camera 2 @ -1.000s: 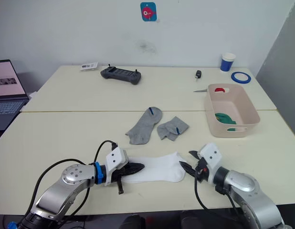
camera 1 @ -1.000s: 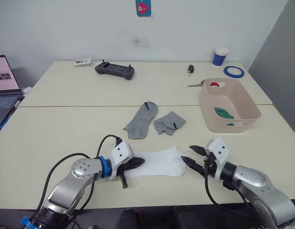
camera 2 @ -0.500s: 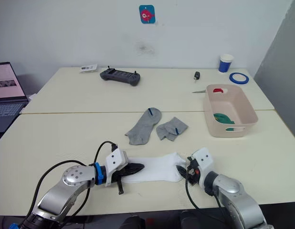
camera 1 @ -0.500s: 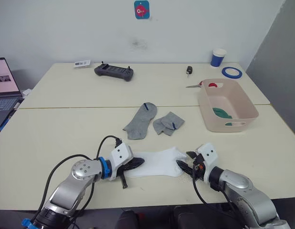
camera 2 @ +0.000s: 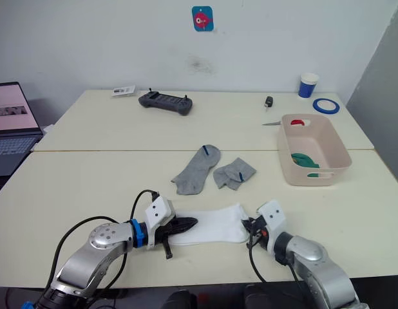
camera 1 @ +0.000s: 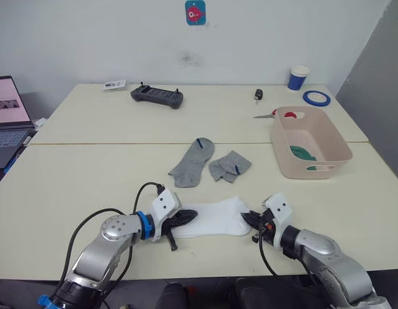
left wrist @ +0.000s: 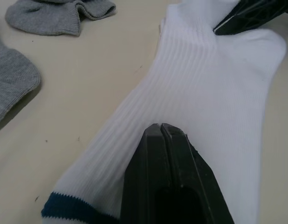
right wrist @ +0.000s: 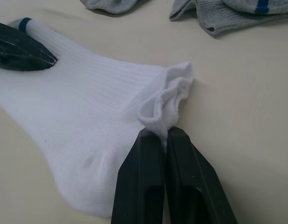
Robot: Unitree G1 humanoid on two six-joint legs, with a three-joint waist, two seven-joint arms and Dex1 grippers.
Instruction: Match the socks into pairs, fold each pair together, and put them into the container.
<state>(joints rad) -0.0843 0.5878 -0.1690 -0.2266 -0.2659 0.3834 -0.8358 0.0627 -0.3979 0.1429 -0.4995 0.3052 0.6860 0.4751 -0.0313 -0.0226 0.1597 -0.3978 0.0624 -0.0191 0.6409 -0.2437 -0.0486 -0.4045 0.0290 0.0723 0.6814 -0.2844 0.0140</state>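
Observation:
A white sock (camera 1: 215,217) with a blue cuff band (left wrist: 65,210) lies flat near the table's front edge. My left gripper (camera 1: 185,217) is shut, and its tips rest on the sock's cuff end without visibly pinching fabric (left wrist: 161,128). At the other end my right gripper (camera 1: 249,219) is shut on a bunched fold of the white sock (right wrist: 165,100). Two grey socks lie further back, one flat (camera 1: 191,162) and one crumpled (camera 1: 229,165). The pink-beige container (camera 1: 324,132) stands at the right with a dark green sock (camera 1: 302,153) inside.
A black controller (camera 1: 155,96), a key fob (camera 1: 257,94), scissors (camera 1: 266,115), a blue-white paper cup (camera 1: 299,77) and a blue tape ring (camera 1: 315,97) lie along the back. A laptop (camera 1: 6,119) sits at the far left edge.
My right gripper has moved left to the white sock's end and shut on it, bunching the fabric. The left gripper has stayed where it was.

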